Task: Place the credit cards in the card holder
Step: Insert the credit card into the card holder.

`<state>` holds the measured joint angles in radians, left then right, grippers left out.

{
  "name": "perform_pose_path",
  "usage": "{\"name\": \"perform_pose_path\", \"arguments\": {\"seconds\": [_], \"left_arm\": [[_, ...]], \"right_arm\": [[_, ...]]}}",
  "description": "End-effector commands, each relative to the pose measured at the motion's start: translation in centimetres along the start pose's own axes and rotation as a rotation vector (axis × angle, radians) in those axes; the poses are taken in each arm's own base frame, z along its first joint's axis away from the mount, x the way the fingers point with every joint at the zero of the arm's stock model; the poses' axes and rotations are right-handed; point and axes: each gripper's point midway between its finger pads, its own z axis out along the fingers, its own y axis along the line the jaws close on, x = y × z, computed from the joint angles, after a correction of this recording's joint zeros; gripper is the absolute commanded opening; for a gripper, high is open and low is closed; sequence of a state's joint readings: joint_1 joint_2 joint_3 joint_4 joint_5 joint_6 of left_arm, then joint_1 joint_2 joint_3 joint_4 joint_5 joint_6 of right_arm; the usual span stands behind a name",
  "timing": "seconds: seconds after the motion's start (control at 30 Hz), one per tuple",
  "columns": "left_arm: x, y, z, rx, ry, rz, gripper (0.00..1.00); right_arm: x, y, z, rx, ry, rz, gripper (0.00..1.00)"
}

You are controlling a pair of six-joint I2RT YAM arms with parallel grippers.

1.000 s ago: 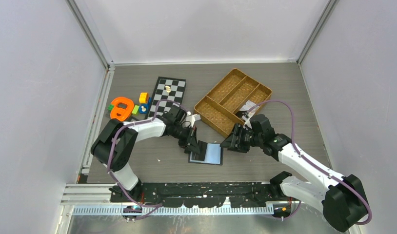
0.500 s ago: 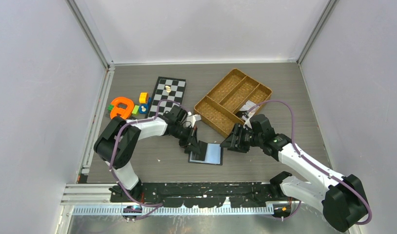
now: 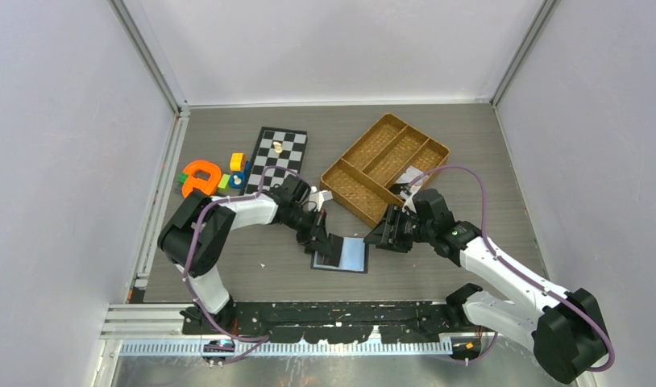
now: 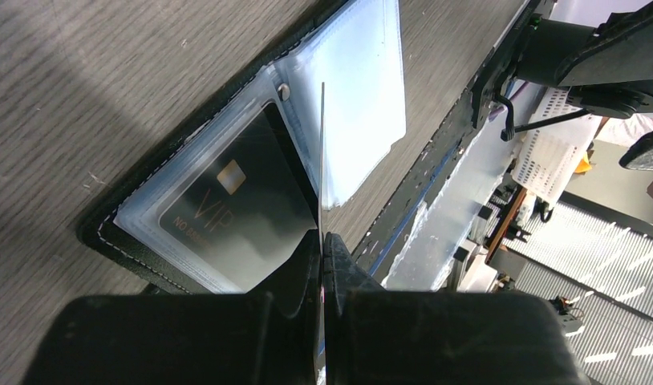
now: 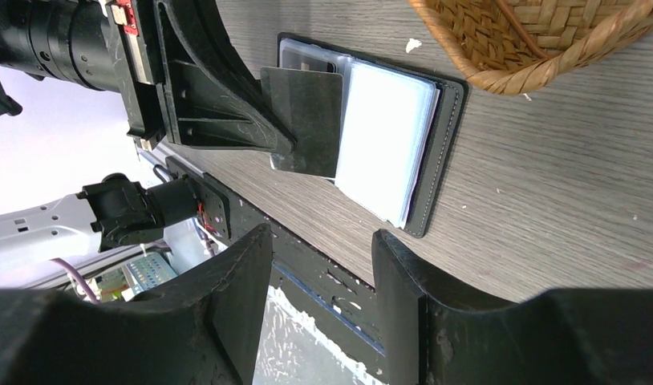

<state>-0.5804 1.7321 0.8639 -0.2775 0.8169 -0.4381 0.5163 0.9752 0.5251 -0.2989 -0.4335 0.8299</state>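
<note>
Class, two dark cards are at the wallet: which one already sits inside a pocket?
The black VIP card, flat behind clear plastic inside the card holder. The other dark card stands on edge, pinched in the left claw.

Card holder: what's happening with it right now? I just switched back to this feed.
The left tool is shut on a dark card, holding it on edge over the open card holder, against the clear sleeves near its spine. It does not look slid in yet. A black VIP card already sits in one sleeve. The right tool is open and empty, hovering beside the holder near the woven tray.
</note>
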Motion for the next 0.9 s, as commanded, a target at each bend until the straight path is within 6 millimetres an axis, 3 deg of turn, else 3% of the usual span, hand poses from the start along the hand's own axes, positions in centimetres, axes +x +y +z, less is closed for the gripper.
{"name": "perform_pose_path", "arguments": {"seconds": [0.0, 0.57, 0.87], "left_arm": [[-1.2, -1.0, 0.1, 0.047, -0.013, 0.022, 0.00], [-1.2, -0.1, 0.9, 0.031, 0.005, -0.021, 0.00], [-1.2, 0.4, 1.3, 0.025, 0.015, -0.056, 0.00]], "right_arm": [[-0.4, 0.1, 0.2, -0.005, -0.023, -0.021, 0.53], [0.0, -1.1, 0.7, 0.036, -0.015, -0.009, 0.50], [0.6, -2.7, 1.3, 0.076, -0.005, 0.005, 0.48]]}}
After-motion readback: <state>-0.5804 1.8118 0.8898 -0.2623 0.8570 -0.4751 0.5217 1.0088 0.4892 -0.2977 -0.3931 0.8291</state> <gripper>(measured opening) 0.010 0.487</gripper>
